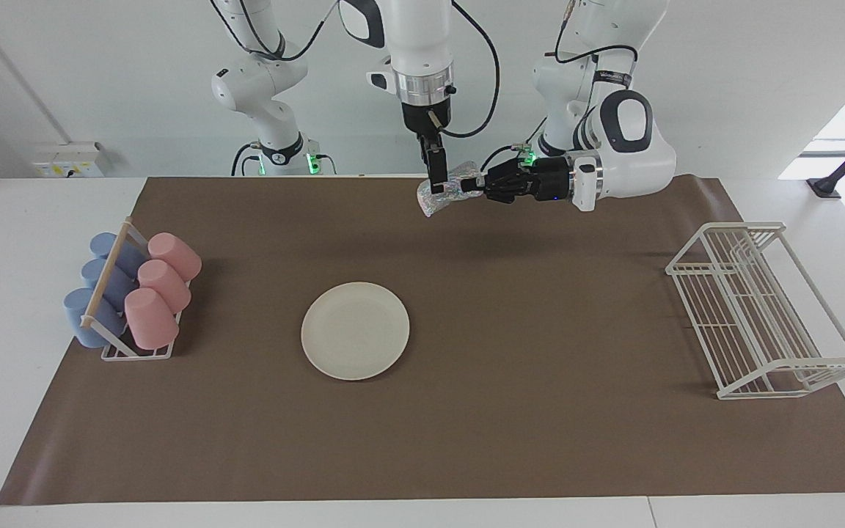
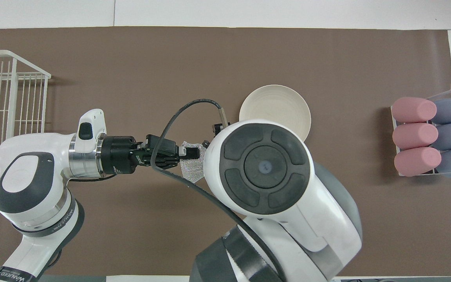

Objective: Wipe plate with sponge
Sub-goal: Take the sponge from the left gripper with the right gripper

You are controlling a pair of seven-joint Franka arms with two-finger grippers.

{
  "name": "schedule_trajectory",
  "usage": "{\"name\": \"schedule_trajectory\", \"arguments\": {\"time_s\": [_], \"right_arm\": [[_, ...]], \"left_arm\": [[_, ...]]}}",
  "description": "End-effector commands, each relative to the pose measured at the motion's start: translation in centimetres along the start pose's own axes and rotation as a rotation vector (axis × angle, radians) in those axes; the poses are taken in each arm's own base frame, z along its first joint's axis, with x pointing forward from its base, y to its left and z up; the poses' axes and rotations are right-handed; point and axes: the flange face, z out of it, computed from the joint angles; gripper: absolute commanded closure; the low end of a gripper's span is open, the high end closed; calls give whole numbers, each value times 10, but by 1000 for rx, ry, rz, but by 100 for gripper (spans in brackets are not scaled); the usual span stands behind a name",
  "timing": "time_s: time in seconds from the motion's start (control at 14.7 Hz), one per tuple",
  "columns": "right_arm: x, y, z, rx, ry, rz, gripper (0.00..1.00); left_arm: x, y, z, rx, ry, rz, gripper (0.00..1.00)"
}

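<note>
Facing view shows the lumpy silvery mesh sponge (image 1: 443, 192) held in the air at upper centre of the frame, only the left claw gripping it. The right claw (image 1: 436, 178) hangs straight down and is open around it; the left claw (image 1: 478, 183) reaches in sideways and grips its end, which looks like a handover between arms. The round cream-white plate (image 1: 355, 330) lies bare at frame centre on the brown-covered table (image 1: 540, 411), not yet wiped.
</note>
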Motion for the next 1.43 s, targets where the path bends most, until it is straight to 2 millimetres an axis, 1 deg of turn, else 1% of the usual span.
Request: {"name": "schedule_trajectory", "arguments": {"time_s": [0.0,0.07,0.2,0.27,0.34,0.41,0.48,0.88,0.95,1.02,1.16,1.22,1.29,1.36], "right_arm": [[3,10,1,5,-14,23,4],[3,12,2,-1,-11,21,17],[4,11,2,-2,-10,17,51],[4,11,1,1,-12,17,66],[3,11,1,2,-12,17,77],[4,10,0,5,-14,20,98],[4,10,-1,8,-17,22,100],[5,5,-4,36,-35,27,100],[5,5,-5,35,-35,25,100],[5,5,-4,32,-31,25,100],[12,4,-9,37,-31,19,100],[18,3,-8,45,-34,4,100],[21,2,-2,41,-31,-32,100],[32,-2,6,46,-26,-53,100]], "left_arm": [[-11,-3,-4,-29,-6,6,100],[-11,-2,-5,-27,-7,8,100],[-12,-3,-5,-28,-12,4,100],[-12,-4,-5,-25,-13,5,100],[-12,-4,-5,-24,-15,5,100],[-12,-4,-5,-22,-15,5,100],[-12,-4,-5,-21,-16,4,100],[-12,-4,-5,-15,-17,2,100],[-11,-2,-5,-16,-17,5,54],[-12,-2,-6,-13,-19,5,1],[-13,-5,-6,36,-31,18,0],[-13,-5,-7,37,-35,18,0],[-13,-5,-7,38,-34,19,0],[-12,-5,-8,39,-33,17,0]]}}
